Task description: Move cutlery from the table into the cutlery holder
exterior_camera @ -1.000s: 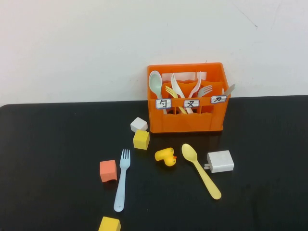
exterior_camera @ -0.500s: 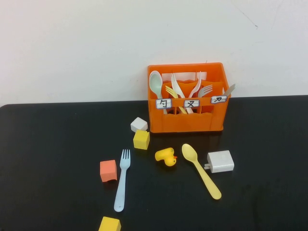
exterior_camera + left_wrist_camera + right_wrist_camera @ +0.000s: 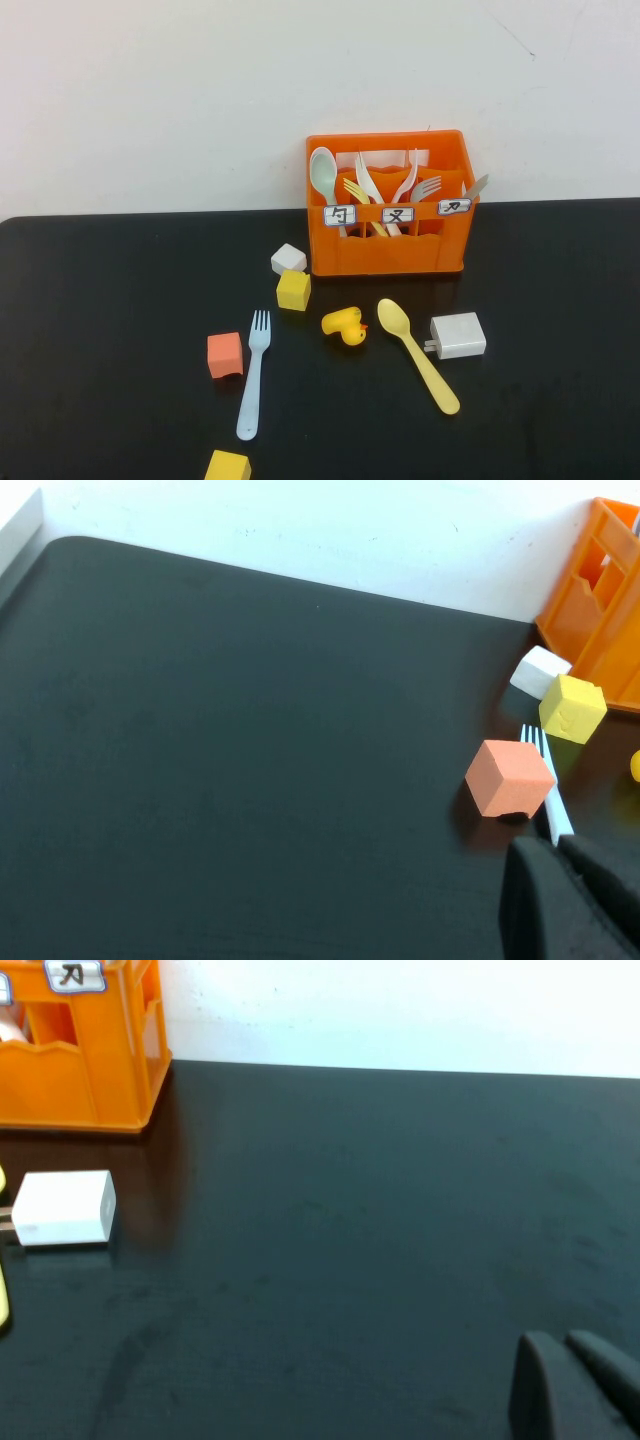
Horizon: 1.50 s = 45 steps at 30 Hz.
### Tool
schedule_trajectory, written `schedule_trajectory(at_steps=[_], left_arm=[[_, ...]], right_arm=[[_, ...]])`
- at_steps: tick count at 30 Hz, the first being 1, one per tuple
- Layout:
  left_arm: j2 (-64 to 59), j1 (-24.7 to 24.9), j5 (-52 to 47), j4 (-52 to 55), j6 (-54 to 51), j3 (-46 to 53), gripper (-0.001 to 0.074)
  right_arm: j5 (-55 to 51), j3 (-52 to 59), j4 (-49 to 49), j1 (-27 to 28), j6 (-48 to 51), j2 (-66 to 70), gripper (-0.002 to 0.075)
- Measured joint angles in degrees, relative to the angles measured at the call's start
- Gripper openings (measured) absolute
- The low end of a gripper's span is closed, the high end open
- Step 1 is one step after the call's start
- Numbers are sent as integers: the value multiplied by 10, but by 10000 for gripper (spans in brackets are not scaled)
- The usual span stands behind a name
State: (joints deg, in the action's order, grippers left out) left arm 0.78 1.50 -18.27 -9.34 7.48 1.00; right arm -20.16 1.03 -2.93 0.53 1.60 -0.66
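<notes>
A pale blue fork [image 3: 253, 374] lies flat on the black table [image 3: 100, 320], tines toward the wall, beside a salmon cube [image 3: 225, 354]. A yellow spoon [image 3: 417, 353] lies right of the yellow duck [image 3: 345, 325]. The orange cutlery holder [image 3: 390, 250] stands at the back with several utensils upright in it. Neither arm shows in the high view. In the left wrist view my left gripper [image 3: 557, 848] is shut and empty, just short of the fork's handle [image 3: 553, 805]. My right gripper [image 3: 563, 1342] is shut and empty over bare table, far from the holder [image 3: 80, 1070].
A white charger block [image 3: 458, 335] sits right of the spoon. A white cube [image 3: 288, 258] and a yellow cube [image 3: 293, 289] lie left of the holder. Another yellow cube [image 3: 228, 466] is at the front edge. A white wall stands behind the table.
</notes>
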Motion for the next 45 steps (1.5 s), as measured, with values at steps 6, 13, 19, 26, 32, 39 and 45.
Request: schedule_trajectory(at_steps=[6,13,19,26,32,39,45], left_arm=[[0,0,0,0,0,0,-1],[0,0,0,0,0,0,-1],[0,0,0,0,0,0,-1],[0,0,0,0,-1,0,-1],[0,0,36,-1,-2,1,-1],[0,0,247,-4,-2,1,-1],[0,0,425,-5,-2,1,-1]], right_arm=[[0,0,0,0,0,0,-2],[0,0,0,0,0,0,-2],[0,0,0,0,0,0,-2],[0,0,0,0,0,0,-2],[9,0,-1,0,0,0,-2],[174,6,-1,0,0,0,-2],[337,6,-1,0,2,0,-2]])
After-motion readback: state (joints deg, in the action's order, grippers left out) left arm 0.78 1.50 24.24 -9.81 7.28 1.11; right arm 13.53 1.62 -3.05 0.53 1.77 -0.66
